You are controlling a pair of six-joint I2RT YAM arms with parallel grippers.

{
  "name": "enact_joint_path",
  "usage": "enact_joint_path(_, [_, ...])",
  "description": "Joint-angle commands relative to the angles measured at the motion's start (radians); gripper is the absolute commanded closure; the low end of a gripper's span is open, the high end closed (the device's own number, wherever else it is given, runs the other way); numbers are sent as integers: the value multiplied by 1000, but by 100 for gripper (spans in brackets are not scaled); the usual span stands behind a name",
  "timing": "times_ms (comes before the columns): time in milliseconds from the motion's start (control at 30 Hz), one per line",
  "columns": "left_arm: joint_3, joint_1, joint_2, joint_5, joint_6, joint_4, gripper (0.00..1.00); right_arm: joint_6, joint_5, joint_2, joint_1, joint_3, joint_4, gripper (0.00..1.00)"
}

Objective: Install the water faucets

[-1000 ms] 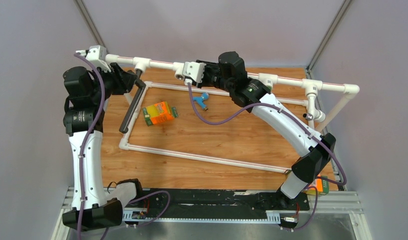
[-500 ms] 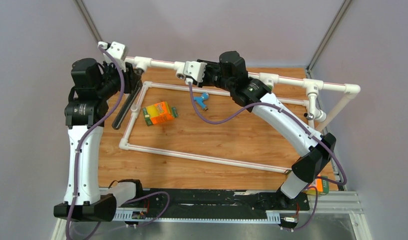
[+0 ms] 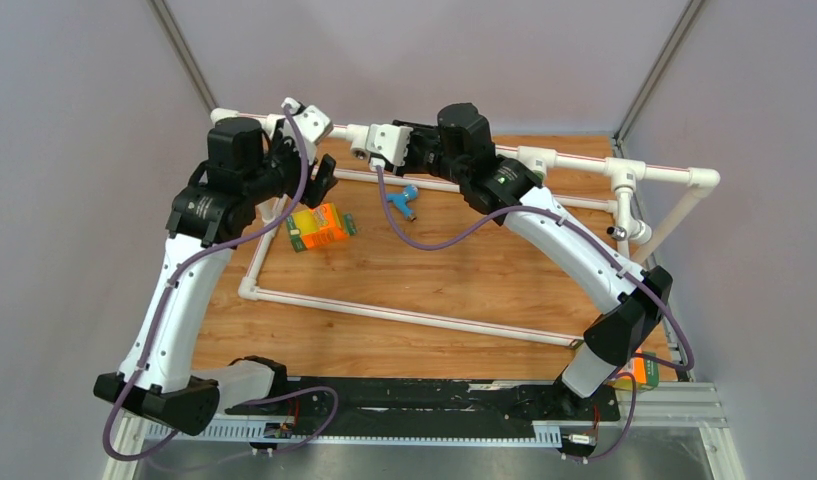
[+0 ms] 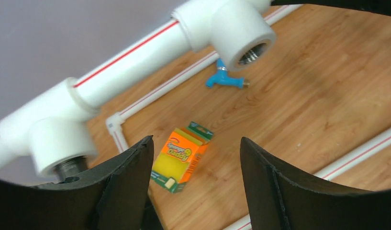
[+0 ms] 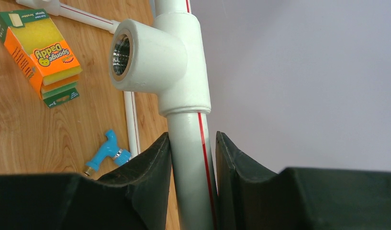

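Pipework (image 3: 624,172) in white stands over the wooden table (image 3: 464,270): a low rectangle (image 3: 384,311) lies on the wood, and a top pipe (image 4: 136,52) runs across the far side with tees along it. From where I stand, the right gripper (image 5: 192,143) is pinching that top pipe, one finger pressed to each side of it, just short of the middle tee (image 5: 148,52). That tee's threaded metal mouth is bare and faces out over the table.

The left gripper (image 4: 194,143) is up by the left tee (image 4: 54,139), its fingers spread wide with nothing between them. Through the gap you look down on the sponge box (image 4: 182,154). A dark stub (image 4: 69,166) sits in the left tee's mouth, close beside the left finger. Whether it is the end of the long dark faucet I cannot tell, since the finger and the arm hide the rest.

The blue faucet (image 3: 408,198) lies on its side on the wood inside the rectangle, near the far rail. It is to the right of the sponge box, and neither gripper touches it. The box lies flat near the rectangle's left rail.
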Motion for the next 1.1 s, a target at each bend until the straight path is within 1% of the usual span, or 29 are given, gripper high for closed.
enact_joint_path(0, [-31, -21, 15, 63, -44, -96, 27, 134, -111, 73, 35, -50, -161, 100])
enact_joint_path(100, [-50, -21, 21, 20, -71, -98, 27, 136, -110, 71, 35, -51, -162, 100])
enact_joint_path(233, [-44, -21, 30, -53, -156, -89, 27, 134, -110, 70, 37, -51, -161, 100])
enact_joint_path(267, [-21, -21, 33, -59, -175, -84, 27, 134, -108, 70, 37, -51, -161, 100])
enact_joint_path(300, [-5, -20, 33, -59, -225, -80, 27, 134, -108, 70, 35, -51, -161, 100])
enact_joint_path(400, [97, -20, 27, -3, -337, -46, 26, 134, -105, 71, 35, -53, -161, 100])
enact_joint_path(500, [177, -20, 12, 46, -461, -1, 23, 134, -104, 70, 35, -53, -162, 100])
enact_joint_path(567, [240, -20, 15, 27, -500, -4, 23, 134, -104, 68, 37, -54, -161, 100])
enact_joint_path(633, [317, -3, 33, -4, -528, -56, 23, 134, -102, 68, 37, -54, -161, 100])
enact_joint_path(667, [359, 35, 45, -7, -543, -94, 23, 134, -104, 67, 37, -54, -161, 100])
enact_joint_path(700, [369, 61, 52, 9, -577, -105, 23, 133, -104, 67, 35, -54, -162, 100])
enact_joint_path(733, [368, 148, 50, 34, -594, -112, 22, 133, -104, 65, 35, -53, -161, 100])
enact_joint_path(767, [352, 198, 44, 83, -641, -104, 22, 131, -104, 64, 37, -56, -161, 100])
enact_joint_path(800, [302, 309, 21, 121, -660, -63, 22, 131, -104, 61, 37, -58, -161, 100])
enact_joint_path(833, [265, 362, -11, 187, -702, -28, 22, 130, -104, 59, 35, -61, -161, 100])
enact_joint_path(867, [209, 437, -23, 213, -721, 27, 22, 128, -102, 59, 35, -61, -161, 100])
enact_joint_path(900, [178, 463, -49, 253, -761, 55, 22, 127, -102, 55, 34, -65, -161, 100])
enact_joint_path(933, [133, 514, -56, 267, -794, 92, 22, 127, -99, 55, 34, -65, -159, 100])
enact_joint_path(967, [116, 535, -65, 305, -808, 114, 22, 128, -99, 55, 35, -62, -161, 100])
enact_joint_path(1000, [83, 586, -66, 321, -845, 124, 22, 125, -99, 53, 34, -64, -161, 100])
enact_joint_path(1067, [27, 646, -69, 387, -899, 167, 23, 125, -99, 53, 34, -65, -161, 100])
